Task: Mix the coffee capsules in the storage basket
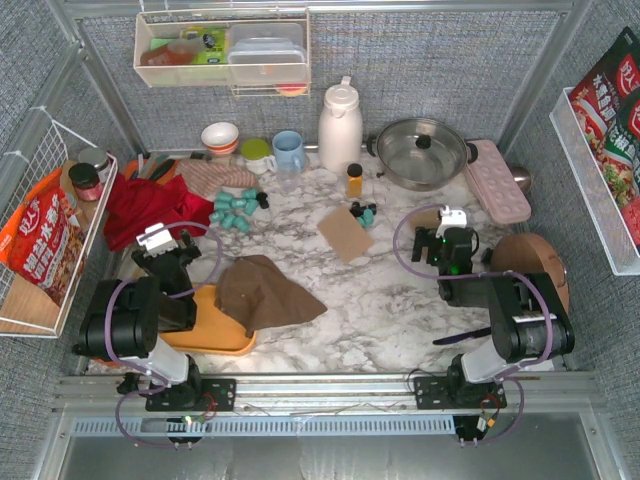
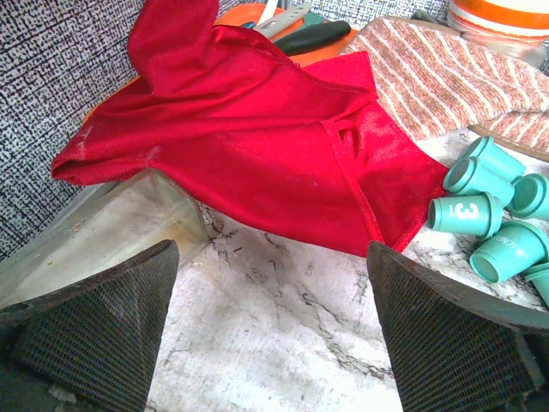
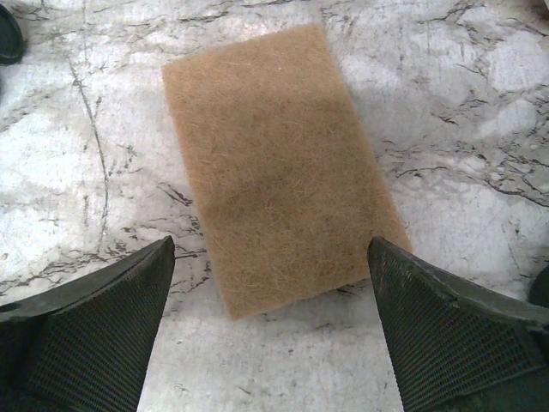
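Note:
The coffee capsules lie on the marble, outside the basket. A teal cluster [image 1: 237, 210] sits at the back left and also shows in the left wrist view [image 2: 489, 206]. A few teal and black ones [image 1: 365, 213] sit by a tan pad [image 1: 346, 236]. The orange storage basket [image 1: 215, 335] is at the front left, partly under a brown cloth [image 1: 265, 290] and my left arm. My left gripper [image 1: 160, 238] [image 2: 270, 318] is open and empty, near the red cloth. My right gripper [image 1: 447, 222] [image 3: 270, 318] is open and empty, just short of the tan pad [image 3: 279, 163].
A red cloth [image 1: 150, 208] [image 2: 257, 129] and a striped cloth [image 1: 215, 178] lie at the back left. An amber bottle [image 1: 354, 180], white thermos [image 1: 340, 128], pot [image 1: 422, 152], blue cup [image 1: 288, 152] and bowl [image 1: 220, 137] stand at the back. A round wooden board [image 1: 535, 262] is on the right.

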`<action>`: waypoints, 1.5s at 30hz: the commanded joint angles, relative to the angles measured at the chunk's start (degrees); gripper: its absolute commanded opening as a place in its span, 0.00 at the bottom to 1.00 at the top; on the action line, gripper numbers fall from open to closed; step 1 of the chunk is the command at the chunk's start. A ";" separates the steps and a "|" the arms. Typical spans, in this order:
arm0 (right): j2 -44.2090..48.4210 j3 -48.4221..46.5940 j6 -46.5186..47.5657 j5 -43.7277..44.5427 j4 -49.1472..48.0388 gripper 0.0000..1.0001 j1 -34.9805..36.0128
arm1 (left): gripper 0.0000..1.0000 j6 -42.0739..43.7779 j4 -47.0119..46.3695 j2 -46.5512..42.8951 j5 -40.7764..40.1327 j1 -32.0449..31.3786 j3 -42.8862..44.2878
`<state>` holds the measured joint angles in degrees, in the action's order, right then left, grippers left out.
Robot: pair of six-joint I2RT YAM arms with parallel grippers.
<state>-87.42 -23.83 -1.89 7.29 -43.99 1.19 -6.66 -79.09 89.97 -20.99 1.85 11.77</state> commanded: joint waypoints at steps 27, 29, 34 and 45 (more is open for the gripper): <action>29.38 -11.74 -0.69 8.61 37.12 0.99 2.73 | 0.99 -0.30 -0.81 0.11 -0.01 0.01 0.32; 32.16 -12.44 -0.89 8.95 39.95 0.99 3.01 | 0.99 -0.29 -0.84 0.11 -0.05 0.01 0.27; 35.80 -14.74 -1.22 9.26 45.27 0.99 3.37 | 0.99 -0.30 -0.82 0.11 -0.01 0.00 0.29; 40.18 -15.57 -6.17 11.93 48.49 0.99 7.44 | 0.99 -0.31 -0.80 0.07 -0.06 0.06 0.35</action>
<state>-48.31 -39.79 -5.65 17.15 4.14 7.25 -6.66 -78.94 89.97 -20.99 1.85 11.77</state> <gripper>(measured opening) 0.990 0.993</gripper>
